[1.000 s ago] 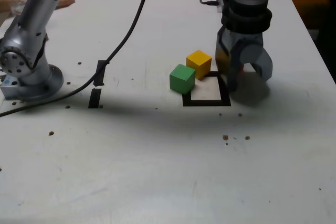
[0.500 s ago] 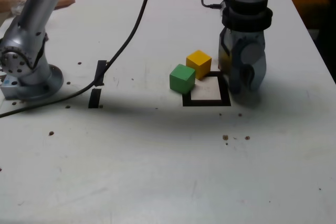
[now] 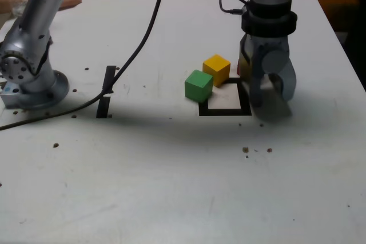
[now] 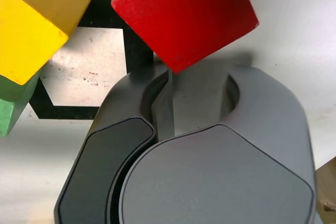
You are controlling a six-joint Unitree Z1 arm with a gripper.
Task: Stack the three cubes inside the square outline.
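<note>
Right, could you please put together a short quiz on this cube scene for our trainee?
1. In the exterior view, which lies further toward that view's left: the green cube or the yellow cube?
2. Which cube is nearest the hand? A. green B. yellow C. the red cube
3. True or false: no cube is stacked on another yet, and white table still shows inside the square outline.

Key: 1. green; 2. C; 3. true
</note>
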